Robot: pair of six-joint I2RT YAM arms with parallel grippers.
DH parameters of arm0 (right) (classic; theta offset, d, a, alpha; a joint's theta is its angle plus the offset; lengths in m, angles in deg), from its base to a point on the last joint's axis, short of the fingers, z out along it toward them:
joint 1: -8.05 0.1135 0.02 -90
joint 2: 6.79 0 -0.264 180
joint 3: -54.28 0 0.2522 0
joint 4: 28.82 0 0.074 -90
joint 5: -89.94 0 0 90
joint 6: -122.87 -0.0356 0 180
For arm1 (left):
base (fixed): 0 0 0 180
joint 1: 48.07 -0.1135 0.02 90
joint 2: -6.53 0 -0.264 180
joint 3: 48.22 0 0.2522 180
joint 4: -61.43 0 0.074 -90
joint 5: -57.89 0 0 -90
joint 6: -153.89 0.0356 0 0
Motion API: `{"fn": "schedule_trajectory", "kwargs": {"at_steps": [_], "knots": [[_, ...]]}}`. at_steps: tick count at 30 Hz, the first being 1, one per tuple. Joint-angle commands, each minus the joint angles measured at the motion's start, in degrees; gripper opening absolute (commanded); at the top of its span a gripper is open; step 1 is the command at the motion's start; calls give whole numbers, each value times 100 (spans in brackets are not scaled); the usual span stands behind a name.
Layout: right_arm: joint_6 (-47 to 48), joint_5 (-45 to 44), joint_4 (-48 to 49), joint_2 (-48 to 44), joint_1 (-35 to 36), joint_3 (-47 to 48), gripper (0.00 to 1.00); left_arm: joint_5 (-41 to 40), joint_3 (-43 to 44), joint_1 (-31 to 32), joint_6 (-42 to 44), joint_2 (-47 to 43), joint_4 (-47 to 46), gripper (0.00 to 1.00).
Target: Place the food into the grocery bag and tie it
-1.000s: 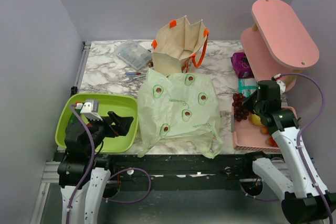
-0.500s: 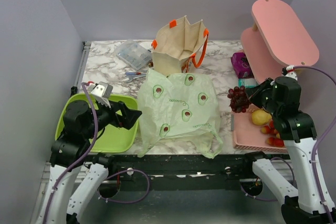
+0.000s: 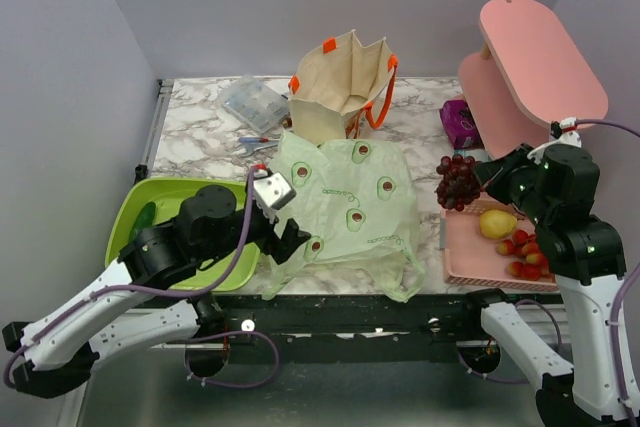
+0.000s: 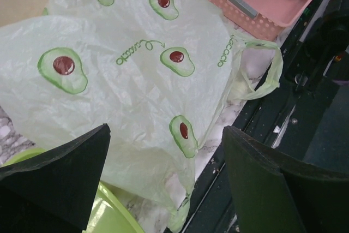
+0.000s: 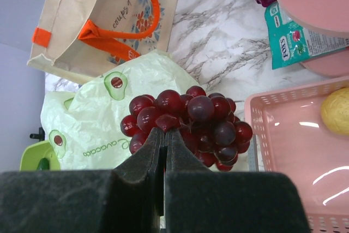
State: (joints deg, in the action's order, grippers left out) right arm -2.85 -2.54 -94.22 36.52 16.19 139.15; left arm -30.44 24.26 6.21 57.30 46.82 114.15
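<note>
The light green grocery bag [image 3: 340, 207] with avocado prints lies flat mid-table; it also shows in the left wrist view [image 4: 136, 69] and the right wrist view [image 5: 92, 129]. My left gripper [image 3: 290, 237] [image 4: 166, 135] is open and empty, high above the bag's near-left corner. My right gripper [image 3: 488, 177] [image 5: 164, 132] is shut on the dark red grapes [image 3: 457, 182] [image 5: 188, 124], held in the air between the bag's right edge and the pink basket [image 3: 465, 257]. A yellow lemon [image 3: 497, 223] and red strawberries [image 3: 522, 252] lie in the basket. The sweet potato is out of view.
A lime green tray [image 3: 150, 247] sits at the near left. A beige tote with orange handles [image 3: 340, 82] stands behind the bag. A clear plastic box [image 3: 253, 102] lies back left. A pink two-tier shelf [image 3: 535, 57] with a purple packet [image 3: 460, 122] is at the right.
My left arm swung right from over the green tray to the bag's near-left corner. My right gripper lifted the grapes higher.
</note>
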Motion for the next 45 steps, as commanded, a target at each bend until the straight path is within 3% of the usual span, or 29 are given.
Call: {"fn": "schedule_trajectory", "kwargs": {"at_steps": [1,4,13,25,28,38,45], "knots": [[184,87,-265,-109,2,334,1,-598,-241,868,875,221,-688,80],[195,102,-381,-145,3,452,1,-554,-385,1338,1189,386,-1060,72],[362,100,-708,-252,-4,658,1,-1081,-429,2146,1589,1402,-1652,72],[374,212,-829,-432,3,477,1,-1662,-746,2663,2034,2273,-2230,70],[371,372,-836,-480,3,428,1,-1961,-659,2825,2100,2639,-2212,66],[439,274,-892,-599,-2,293,1,-3171,-621,3082,2371,3387,-2458,64],[456,284,-901,-680,3,165,1,-3597,-341,3141,2487,3818,-2217,52]]}}
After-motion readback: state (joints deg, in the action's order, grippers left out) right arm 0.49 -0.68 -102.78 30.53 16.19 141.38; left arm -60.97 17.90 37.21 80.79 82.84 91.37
